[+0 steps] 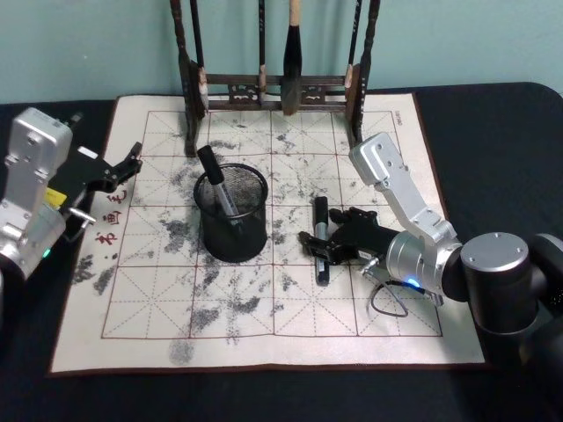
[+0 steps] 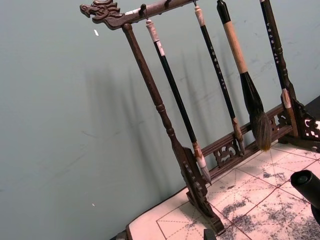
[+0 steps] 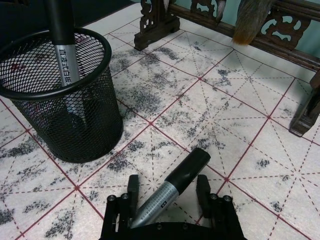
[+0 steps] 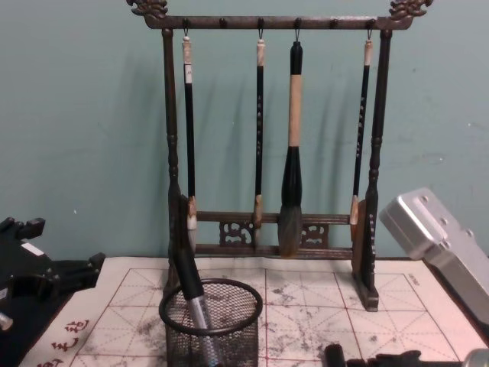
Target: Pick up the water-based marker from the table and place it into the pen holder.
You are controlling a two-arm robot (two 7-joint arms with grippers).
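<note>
my right claw is open astride the marker; left claw is parked at the mat edge. i fear an off-centre grip tilts it against the pen holder rim.

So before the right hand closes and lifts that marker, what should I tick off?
1. Marker centred in the right hand: ok, it lies on the mat between the two fingers.
2. Grip made: not ok, the fingers are open, with a gap showing on each side of the marker.
3. Pen holder upright with room: ok, one other marker leans inside and most of the mouth is free.
4. Left hand out of the way: ok, it sits at the mat's left edge, apart from the pen holder.
5. Brush rack off the route: ok, it stands behind both.
</note>
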